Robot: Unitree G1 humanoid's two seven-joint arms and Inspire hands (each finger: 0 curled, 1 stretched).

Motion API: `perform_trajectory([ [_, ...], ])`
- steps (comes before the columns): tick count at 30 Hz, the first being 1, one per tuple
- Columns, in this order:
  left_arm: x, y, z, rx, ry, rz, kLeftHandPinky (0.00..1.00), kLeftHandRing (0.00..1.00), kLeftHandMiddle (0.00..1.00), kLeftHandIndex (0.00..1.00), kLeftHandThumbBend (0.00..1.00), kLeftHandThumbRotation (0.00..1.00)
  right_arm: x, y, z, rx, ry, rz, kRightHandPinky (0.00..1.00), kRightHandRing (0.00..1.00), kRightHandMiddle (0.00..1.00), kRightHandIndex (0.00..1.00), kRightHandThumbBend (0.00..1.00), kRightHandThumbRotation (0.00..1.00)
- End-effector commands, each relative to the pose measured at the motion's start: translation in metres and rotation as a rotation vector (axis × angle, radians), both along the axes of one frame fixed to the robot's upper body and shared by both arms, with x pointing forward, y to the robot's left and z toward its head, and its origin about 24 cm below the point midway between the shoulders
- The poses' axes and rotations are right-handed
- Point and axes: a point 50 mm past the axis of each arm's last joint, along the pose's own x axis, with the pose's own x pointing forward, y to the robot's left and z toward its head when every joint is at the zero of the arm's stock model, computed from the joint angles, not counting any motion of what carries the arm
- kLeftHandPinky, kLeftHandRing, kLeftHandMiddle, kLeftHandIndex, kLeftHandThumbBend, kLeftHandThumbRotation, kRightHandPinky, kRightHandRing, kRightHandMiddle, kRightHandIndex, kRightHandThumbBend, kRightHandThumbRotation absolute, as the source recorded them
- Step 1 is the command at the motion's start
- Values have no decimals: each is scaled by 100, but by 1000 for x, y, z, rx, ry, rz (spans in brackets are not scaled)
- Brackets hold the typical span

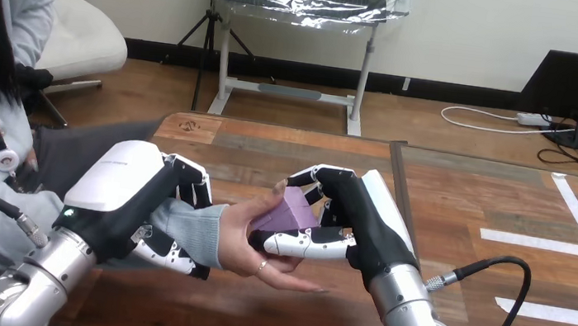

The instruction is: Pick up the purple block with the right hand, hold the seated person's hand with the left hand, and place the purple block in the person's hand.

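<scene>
The purple block (293,212) is held between the thumb and fingers of the person's hand (247,237), which reaches thumb up over the table from the left. My right hand (351,208) is curled round the block, its thumb under the block's near side and its fingers over the far side. My left hand (140,195) wraps the person's wrist at the grey sleeve (190,230), fingers curled round it from above and below.
The wooden table (288,146) stretches ahead with a seam down its middle. White tape lines (542,242) mark the right part. A black cable (504,277) loops beside my right forearm. The person sits at the left edge.
</scene>
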Motion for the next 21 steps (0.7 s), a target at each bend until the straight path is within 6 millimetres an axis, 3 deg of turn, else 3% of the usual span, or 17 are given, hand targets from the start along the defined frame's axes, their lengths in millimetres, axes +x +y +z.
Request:
perform_trajectory([
  [1, 26, -34, 60, -121, -275, -117, 20, 25, 31, 34, 94, 0, 9, 20, 27, 20, -116, 65, 6, 10, 16, 19, 39, 18],
  [14, 22, -31, 58, -101, -275, -100, 23, 27, 33, 36, 94, 0, 10, 18, 25, 3, -111, 55, 8, 12, 18, 21, 43, 21],
  [21, 21, -29, 58, -96, -279, -93, 27, 31, 36, 38, 95, 0, 11, 17, 26, -29, -105, 46, 16, 21, 26, 29, 52, 29],
])
